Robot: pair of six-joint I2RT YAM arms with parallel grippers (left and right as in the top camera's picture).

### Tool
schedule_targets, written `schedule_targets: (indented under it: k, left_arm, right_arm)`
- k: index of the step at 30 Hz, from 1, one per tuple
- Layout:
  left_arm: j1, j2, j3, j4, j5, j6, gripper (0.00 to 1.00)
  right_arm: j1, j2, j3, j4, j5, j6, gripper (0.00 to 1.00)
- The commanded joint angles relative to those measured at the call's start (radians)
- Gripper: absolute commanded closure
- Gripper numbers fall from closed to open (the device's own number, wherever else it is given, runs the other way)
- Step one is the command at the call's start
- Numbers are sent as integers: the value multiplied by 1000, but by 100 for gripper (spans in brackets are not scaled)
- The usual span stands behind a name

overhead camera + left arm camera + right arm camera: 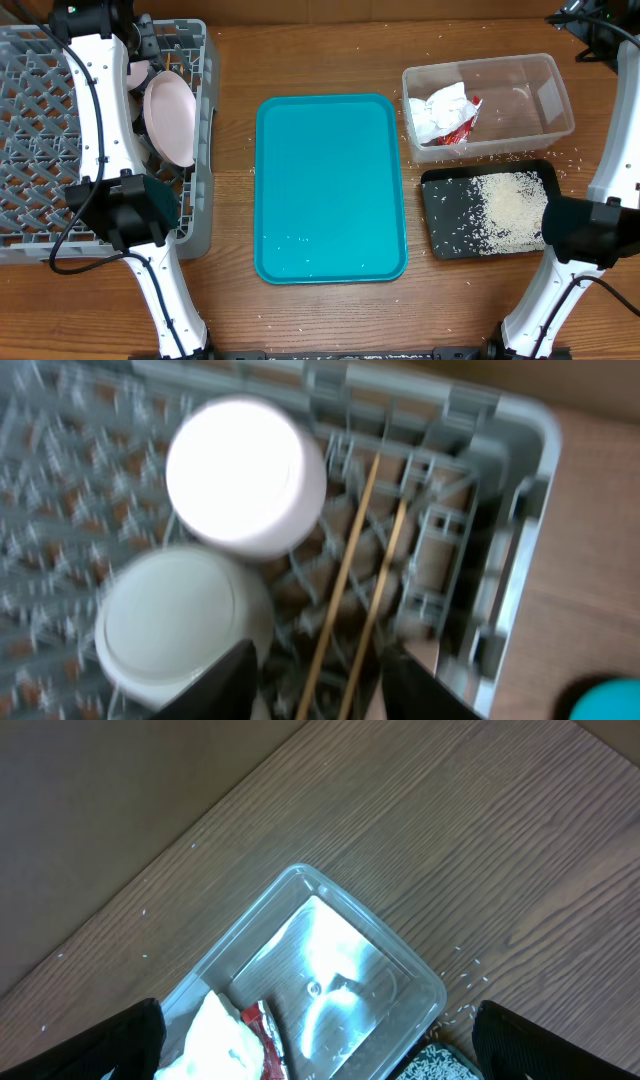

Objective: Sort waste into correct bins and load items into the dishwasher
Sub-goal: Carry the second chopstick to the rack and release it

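The left gripper (318, 682) is released: jaws parted, nothing grasped. Two chopsticks (352, 560) lie on the dish rack (500, 480) lattice between its fingers. The cup (245, 475) sits at 11 o'clock from the gripper, and the bowl (175, 620) is just beside it at 10 o'clock.

The right gripper (320, 1060) is fully spread and empty above the clear tub (330, 970).

In the overhead view, the rack is at 9 o'clock of the teal tray (330, 190) and holds a plate (170, 120) on edge. The napkin (440, 108) and red wrapper (462, 128) lie at the tub's 9 o'clock end. The rice crumbs (510, 210) partly cover the black tray (435, 215), at 6 o'clock of the tub.
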Motion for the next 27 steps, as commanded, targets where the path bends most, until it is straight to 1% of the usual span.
schedule_targets:
  k: [1,3,4,7,10,14,18,19,21,22,24,27]
  left_arm:
    - [-2,-72,31,-91,38,-19,45]
    - [-2,-112,44,-167,94,-19,37]
    - [-2,-138,44,-202,128,-19,35]
    - [-2,-229,44,-307,253,-19,24]
    - [-6,-298,43,-407,273,-45,23]
    - [-46,-387,-31,-406,341,-48,23]
    - [-130,-485,-176,-406,303,-55,24]
    - [-176,-531,-256,-406,244,-89,24]
    - [-231,-586,-353,-406,156,-149,23]
    - [-258,-615,-399,-406,119,-160,23]
    - [-306,-681,-494,-406,93,-183,22]
    - [-352,-798,-626,-405,92,-208,11]
  right_arm:
    - [-1,-14,30,6,7,2,0]
    - [-1,-14,30,6,7,2,0]
    - [-1,-14,30,6,7,2,0]
    - [-1,-14,30,6,7,2,0]
    - [-1,-14,30,6,7,2,0]
    - [-1,-14,30,6,7,2,0]
    - [-1,-14,30,6,7,2,0]
    - [-1,-14,30,6,7,2,0]
    - [-1,-14,30,6,7,2,0]
    - [-1,-14,30,6,7,2,0]
    - [-1,-14,30,6,7,2,0]
    - [-1,-14,30,6,7,2,0]
